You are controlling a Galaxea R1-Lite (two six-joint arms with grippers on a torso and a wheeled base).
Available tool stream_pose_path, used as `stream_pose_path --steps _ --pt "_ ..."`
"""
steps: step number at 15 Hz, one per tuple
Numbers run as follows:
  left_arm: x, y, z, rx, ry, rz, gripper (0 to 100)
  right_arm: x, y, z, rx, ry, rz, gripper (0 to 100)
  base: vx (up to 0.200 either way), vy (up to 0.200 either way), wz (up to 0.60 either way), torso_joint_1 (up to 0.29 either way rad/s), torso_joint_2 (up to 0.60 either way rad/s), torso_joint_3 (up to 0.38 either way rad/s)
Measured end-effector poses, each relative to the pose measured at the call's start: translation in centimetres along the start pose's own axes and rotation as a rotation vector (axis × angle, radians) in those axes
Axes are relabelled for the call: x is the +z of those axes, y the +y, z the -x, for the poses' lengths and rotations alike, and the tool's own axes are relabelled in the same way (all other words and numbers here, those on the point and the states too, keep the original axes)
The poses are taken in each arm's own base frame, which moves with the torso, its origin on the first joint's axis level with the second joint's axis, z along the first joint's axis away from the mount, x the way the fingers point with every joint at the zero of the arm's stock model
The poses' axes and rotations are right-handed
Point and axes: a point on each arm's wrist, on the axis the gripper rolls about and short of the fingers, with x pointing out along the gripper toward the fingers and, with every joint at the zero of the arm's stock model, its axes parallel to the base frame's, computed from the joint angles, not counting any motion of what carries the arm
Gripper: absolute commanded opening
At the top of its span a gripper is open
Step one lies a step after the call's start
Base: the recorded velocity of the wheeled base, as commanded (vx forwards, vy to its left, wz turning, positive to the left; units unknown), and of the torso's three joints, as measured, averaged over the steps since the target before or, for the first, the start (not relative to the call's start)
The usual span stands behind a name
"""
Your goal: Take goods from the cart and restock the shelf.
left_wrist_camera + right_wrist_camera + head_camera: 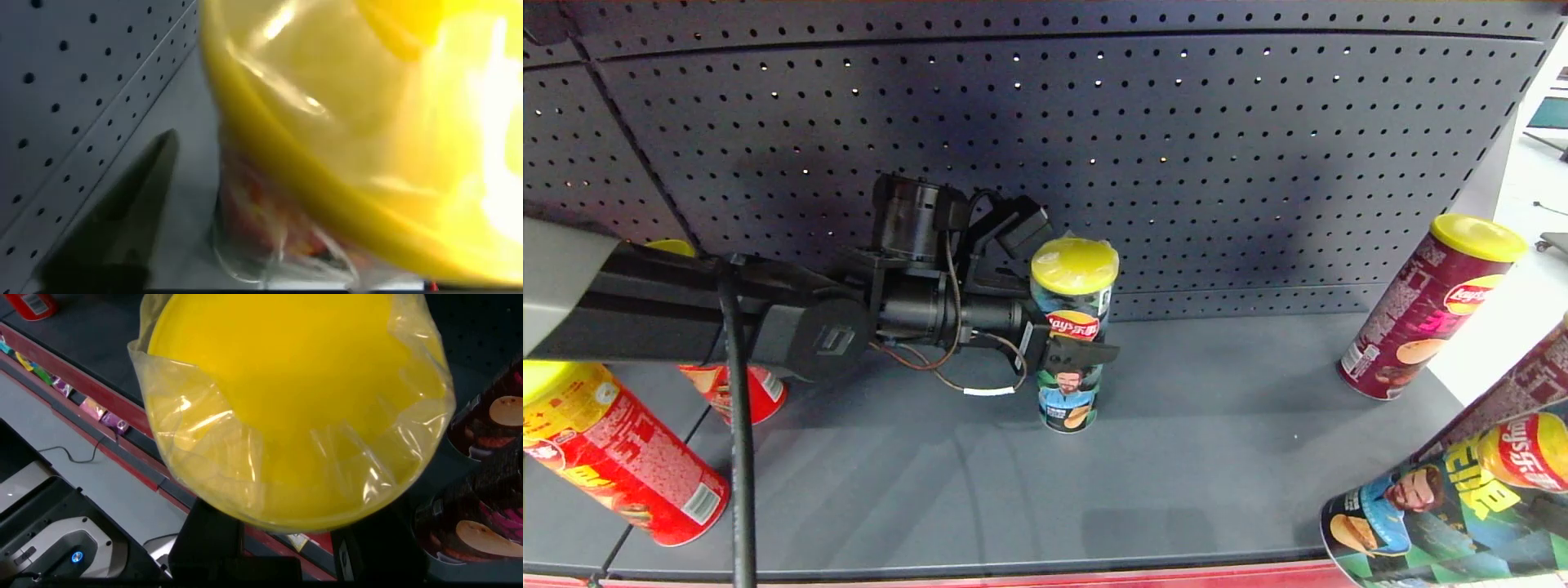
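We judge the step in hand to be taking hold of a tube. The left hand [1075,347] is open around the middle of a tall blue-and-green cardboard crisp tube with a yellow plastic lid [1072,314]. The tube stands upright at the centre of the frame on the dark grey metal shelf [1217,441], just in front of the perforated grey back panel [1176,147]. Its base appears to meet the shelf, though we cannot be sure it sits flat. To do this well, we would keep the base steady and close the fingers evenly. The hand should keep clear of the two red tubes [621,457] at the left. The tube is a narrow, smooth cylinder that would tip or roll at a slight nudge. Its thin wall could dent under a hard squeeze, and the crinkled clear film over the lid looks slippery. A maroon tube with a yellow lid [1421,318] stands well apart at the right. The right hand [282,559] seems closed on a second yellow-lidded tube [286,408], which is likewise wrapped in glossy film.
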Motion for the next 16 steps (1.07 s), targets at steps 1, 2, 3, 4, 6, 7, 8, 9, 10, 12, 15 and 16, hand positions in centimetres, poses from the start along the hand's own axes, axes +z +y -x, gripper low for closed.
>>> stream_pose_path --steps 1,2,3,4,6,7,8,9,10,12,15,16 --pt "0.0 0.0 -0.1 -0.001 0.001 0.003 0 0.0 0.0 0.0 0.001 0.001 0.000 0 0.000 0.000 0.00 0.000 0.00 0.000" --pt "0.0 -0.1 -0.1 -0.002 0.001 0.004 0 -0.1 0.0 0.0 -0.001 0.002 -0.001 0 0.000 0.000 0.00 0.000 0.00 0.000" --pt "0.0 -0.3 0.0 -0.004 0.003 0.006 0 -0.1 0.0 0.0 -0.002 0.002 -0.001 0 0.000 0.000 0.00 0.000 0.00 0.000" --pt "0.2 -0.4 0.2 -0.004 0.000 0.005 0 -0.1 0.0 0.0 -0.002 0.003 -0.001 0 0.000 0.000 0.00 0.000 0.00 0.000" --pt "0.2 -1.1 0.9 -0.009 0.001 0.010 0 -0.2 0.0 0.0 -0.002 0.004 -0.002 0 0.000 0.000 0.00 0.000 0.00 0.000" --pt "0.2 -1.6 1.3 -0.014 0.004 0.014 0 -0.2 0.0 0.0 -0.002 0.002 -0.001 0 0.000 0.000 0.00 0.000 0.00 0.000" --pt "0.0 -2.3 1.7 -0.023 0.010 0.016 0 -0.2 0.0 0.1 -0.003 0.001 -0.001 0 0.000 0.000 0.00 0.000 0.00 0.000" --pt "-0.2 -3.1 2.1 -0.036 0.019 0.019 0 -0.1 0.0 0.1 -0.002 0.001 -0.001 0 0.000 0.000 0.00 0.000 0.00 0.000" --pt "-0.5 -3.8 2.5 -0.043 0.028 0.022 0 -0.1 0.0 0.1 -0.002 -0.003 0.000 0 0.000 0.000 0.00 0.000 0.00 0.000" --pt "-1.3 -5.4 3.1 -0.065 0.054 0.027 0 0.1 0.0 0.1 -0.002 -0.007 0.003 0 0.000 0.000 0.00 0.000 0.00 0.000" --pt "-1.7 -7.0 3.3 -0.083 0.063 0.013 0 0.1 0.0 0.2 -0.001 -0.009 0.003 0 0.000 0.000 0.00 0.000 0.00 0.000" --pt "-1.6 -7.2 3.2 -0.078 0.044 -0.003 0 0.2 0.0 0.1 -0.001 -0.011 0.004 0 0.000 0.000 0.00 0.000 0.00 0.000"
